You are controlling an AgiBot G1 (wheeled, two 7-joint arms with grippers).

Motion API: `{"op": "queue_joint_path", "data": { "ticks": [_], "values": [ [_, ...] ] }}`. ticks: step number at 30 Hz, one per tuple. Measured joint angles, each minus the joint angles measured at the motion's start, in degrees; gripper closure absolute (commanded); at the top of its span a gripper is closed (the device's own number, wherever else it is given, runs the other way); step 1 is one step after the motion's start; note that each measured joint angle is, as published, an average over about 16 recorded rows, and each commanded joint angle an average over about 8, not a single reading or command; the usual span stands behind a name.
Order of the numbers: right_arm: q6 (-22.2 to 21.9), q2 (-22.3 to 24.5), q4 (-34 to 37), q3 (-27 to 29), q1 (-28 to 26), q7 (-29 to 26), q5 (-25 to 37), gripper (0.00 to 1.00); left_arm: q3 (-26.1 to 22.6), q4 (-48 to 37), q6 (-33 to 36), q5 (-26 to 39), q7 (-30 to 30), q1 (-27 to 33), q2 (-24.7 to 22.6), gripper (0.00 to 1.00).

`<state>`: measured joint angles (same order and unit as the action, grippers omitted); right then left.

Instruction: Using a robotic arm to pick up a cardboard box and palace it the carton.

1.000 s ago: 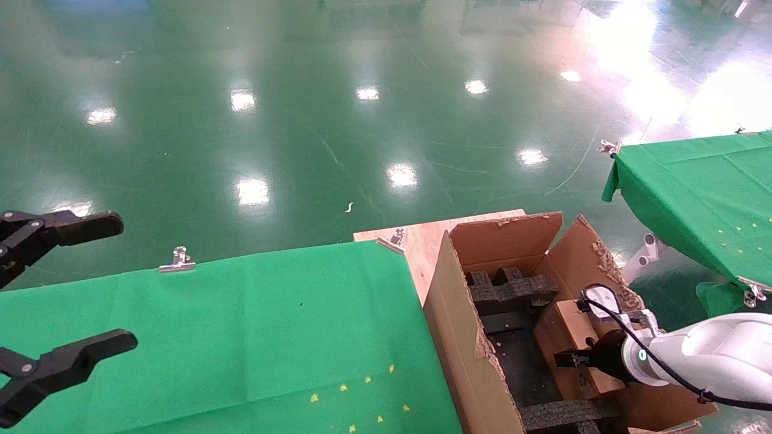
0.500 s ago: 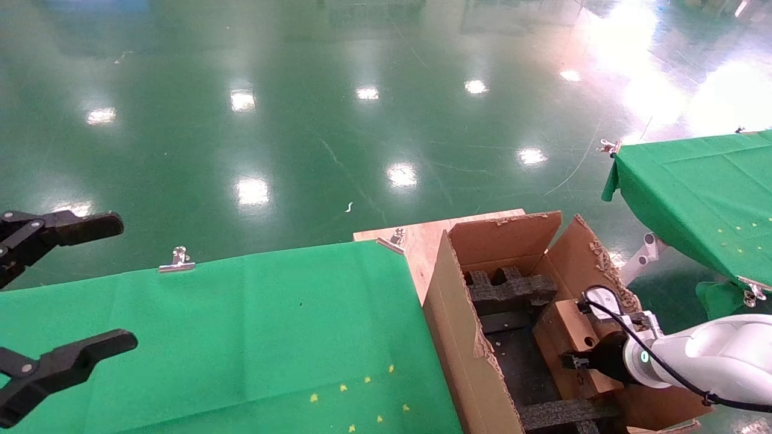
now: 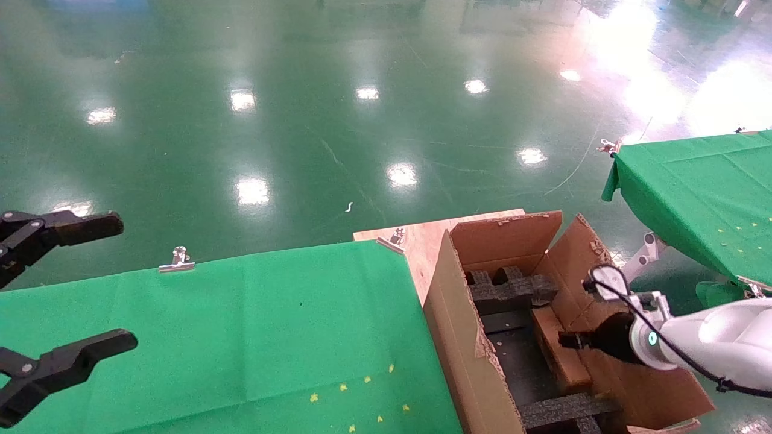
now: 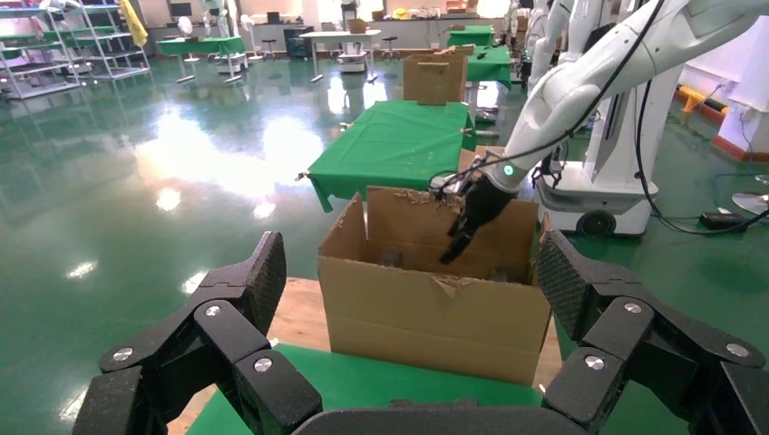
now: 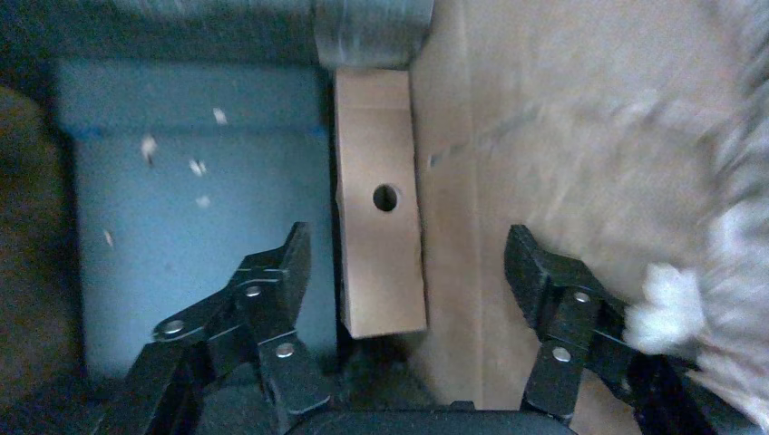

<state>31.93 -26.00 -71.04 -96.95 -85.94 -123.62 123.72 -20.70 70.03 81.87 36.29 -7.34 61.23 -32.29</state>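
Head view: the small flat brown cardboard box (image 3: pixel 558 349) stood on edge inside the large ragged-flapped brown carton (image 3: pixel 467 337), against its right wall, between black notched foam inserts (image 3: pixel 509 289). The white arm's right hand (image 3: pixel 570 340) hung just above the box. The black left hand (image 3: pixel 60 295) was spread wide over the green-clothed table (image 3: pixel 241 337).

Right wrist view: right hand fingers (image 5: pixel 263 308) stood wide apart, holding nothing; the box's narrow face with round hole (image 5: pixel 385 197) lay between them, untouched. No legible writing.
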Motion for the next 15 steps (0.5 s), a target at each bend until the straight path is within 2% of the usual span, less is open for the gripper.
{"op": "queue_joint_path", "data": {
  "ticks": [8,15],
  "values": [
    [0.1,1.2,-4.6,2.3,-5.5,3.7,-3.2,0.0,0.0,0.0,0.0,0.0,0.0,0.0,0.0,0.0],
    [1.8,0.6,-7.1,4.9,-12.1,14.1,-14.6,0.0,0.0,0.0,0.0,0.0,0.0,0.0,0.0,0.0]
  ]
}}
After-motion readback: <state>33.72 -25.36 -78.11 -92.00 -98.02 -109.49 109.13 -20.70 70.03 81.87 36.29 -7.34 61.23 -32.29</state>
